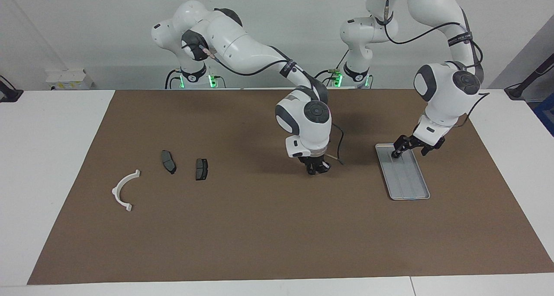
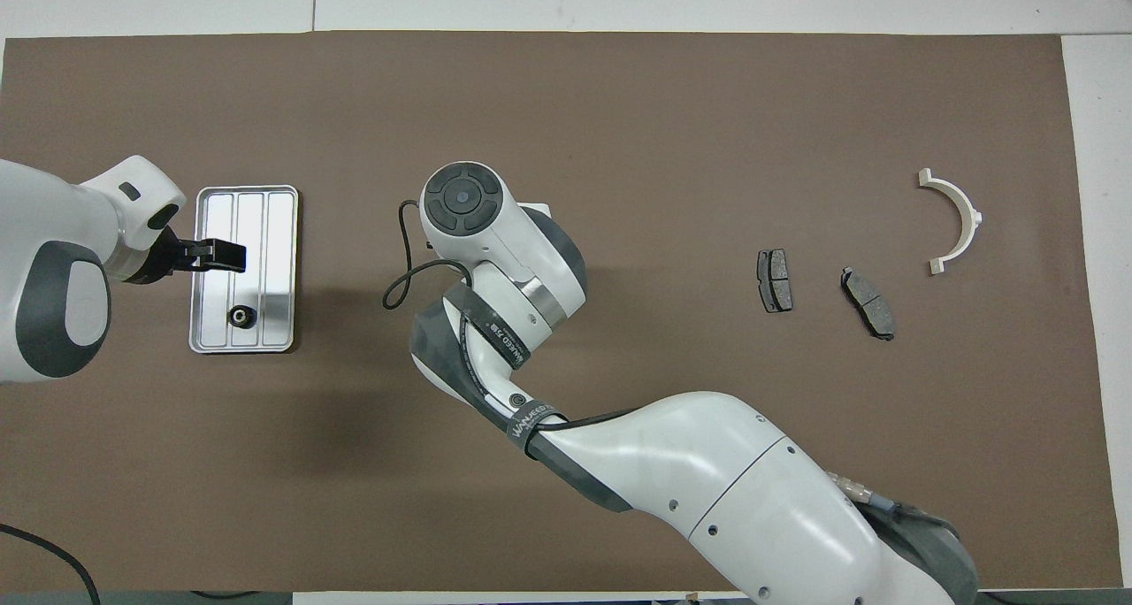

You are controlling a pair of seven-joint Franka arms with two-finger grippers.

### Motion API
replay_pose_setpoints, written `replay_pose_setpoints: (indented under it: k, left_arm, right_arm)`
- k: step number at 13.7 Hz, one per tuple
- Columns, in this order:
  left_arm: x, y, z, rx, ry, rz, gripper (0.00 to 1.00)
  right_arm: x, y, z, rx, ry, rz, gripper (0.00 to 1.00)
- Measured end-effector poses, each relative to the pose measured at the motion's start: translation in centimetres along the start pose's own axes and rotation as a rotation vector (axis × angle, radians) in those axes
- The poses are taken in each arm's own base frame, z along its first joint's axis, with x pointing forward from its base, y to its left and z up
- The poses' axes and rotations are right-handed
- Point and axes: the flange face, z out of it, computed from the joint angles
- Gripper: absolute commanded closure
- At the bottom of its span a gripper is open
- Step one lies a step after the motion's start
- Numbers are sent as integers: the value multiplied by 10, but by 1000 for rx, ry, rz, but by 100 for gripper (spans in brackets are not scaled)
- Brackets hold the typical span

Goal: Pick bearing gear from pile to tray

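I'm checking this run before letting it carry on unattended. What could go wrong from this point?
The left gripper hangs low over the tray, where a small black round part already lies; a careless lift could nudge the tray or the part. The right gripper is low over the mat mid-table, so a sweep toward the two dark plates or the white bracket might scatter them.
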Motion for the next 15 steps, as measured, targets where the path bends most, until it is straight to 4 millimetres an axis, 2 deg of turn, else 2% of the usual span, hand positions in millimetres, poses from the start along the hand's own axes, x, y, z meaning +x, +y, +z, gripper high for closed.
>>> replay_pose_setpoints:
  k: [1, 2, 3, 4, 7, 9, 11, 12, 13, 15]
  left_arm:
    - [0, 0, 0, 0, 0, 0, 0]
    - [0, 0, 0, 0, 0, 0, 0]
    - [0, 0, 0, 0, 0, 0, 0]
    - [0, 0, 0, 0, 0, 0, 0]
    - [0, 1, 0, -1, 0, -4, 0]
    - [0, 3, 0, -4, 1, -17, 0]
    - [3, 13, -4, -17, 10, -59, 16]
    - [5, 26, -8, -21, 17, -88, 23]
    - [8, 45, -13, -24, 28, -117, 26]
    - [10, 98, -23, -37, 55, -169, 26]
  right_arm:
    - [-1, 0, 0, 0, 3, -1, 95]
    - [-1, 0, 0, 0, 5, -2, 69]
    - [-1, 0, 0, 0, 5, -1, 19]
    - [-1, 0, 0, 0, 5, 1, 0]
    - [5, 0, -3, 5, 11, 26, 0]
    - [24, 1, -26, 22, 18, 47, 0]
    - [51, 10, -74, 43, 22, 31, 0]
    - [64, 17, -102, 51, 24, 3, 0]
    - [79, 27, -131, 54, 30, -41, 0]
    - [105, 50, -183, 50, 45, -170, 0]
